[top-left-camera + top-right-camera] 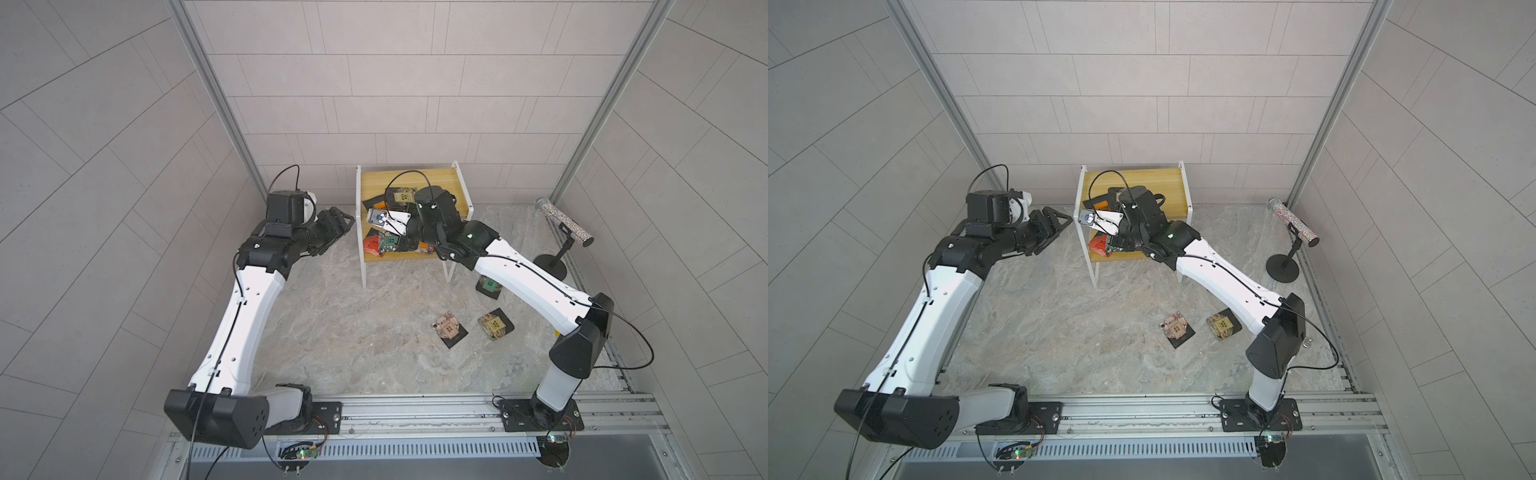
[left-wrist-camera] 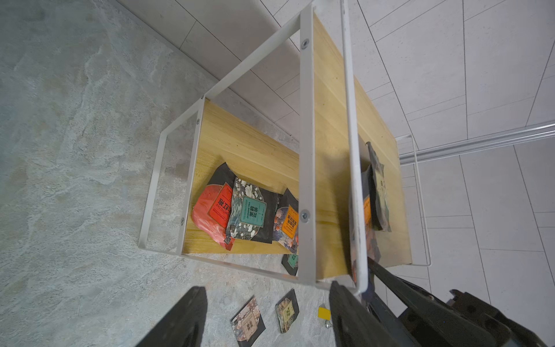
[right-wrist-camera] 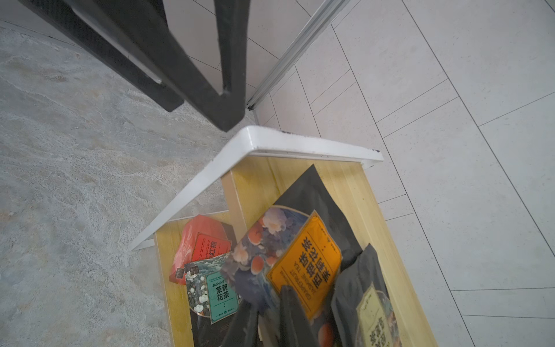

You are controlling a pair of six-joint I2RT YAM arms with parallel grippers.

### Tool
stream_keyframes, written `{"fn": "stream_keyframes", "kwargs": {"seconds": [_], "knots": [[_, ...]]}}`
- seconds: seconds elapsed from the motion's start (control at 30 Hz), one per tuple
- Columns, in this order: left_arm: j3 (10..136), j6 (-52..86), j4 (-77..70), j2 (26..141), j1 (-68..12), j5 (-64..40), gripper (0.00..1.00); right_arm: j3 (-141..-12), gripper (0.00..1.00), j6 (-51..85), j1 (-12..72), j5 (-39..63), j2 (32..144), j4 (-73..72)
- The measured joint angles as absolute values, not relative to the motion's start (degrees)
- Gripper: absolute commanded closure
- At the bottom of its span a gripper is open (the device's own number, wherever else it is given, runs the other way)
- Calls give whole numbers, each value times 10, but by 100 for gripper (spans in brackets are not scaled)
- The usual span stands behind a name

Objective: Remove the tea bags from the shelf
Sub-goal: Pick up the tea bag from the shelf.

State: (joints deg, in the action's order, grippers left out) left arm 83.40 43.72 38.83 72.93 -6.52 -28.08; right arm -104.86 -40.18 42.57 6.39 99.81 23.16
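The shelf stands at the back of the table in both top views. My right gripper hangs over its upper board, shut on the edge of an orange-labelled tea bag, with a beige-labelled tea bag beside it. Red, green and orange tea bags lie on the lower board. Three more tea bags lie on the table. My left gripper is open and holds nothing, just left of the shelf's white frame.
A black stand with a glittery tube stands at the right wall. A small yellow block lies on the table near the right arm. Tiled walls close in behind the shelf and on both sides.
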Motion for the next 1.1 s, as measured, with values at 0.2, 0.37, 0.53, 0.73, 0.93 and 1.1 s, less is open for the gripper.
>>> {"fn": "stream_keyframes", "kwargs": {"seconds": [0.2, 0.37, 0.53, 0.73, 0.93, 1.1], "knots": [[830, 437, 389, 722, -65, -281, 28, -1045, 86, -401, 428, 51, 990, 238], [825, 437, 389, 716, -64, -280, 28, -1036, 88, -400, 430, 38, 976, 239], [822, 437, 389, 710, -64, -280, 28, -1030, 90, -397, 431, 33, 961, 238], [817, 440, 389, 700, -64, -280, 28, -1029, 91, -378, 431, 38, 944, 234], [813, 441, 390, 693, -64, -279, 28, -1027, 91, -357, 431, 60, 920, 230], [813, 441, 394, 687, -64, -279, 28, -1021, 91, -348, 431, 76, 901, 219]]}}
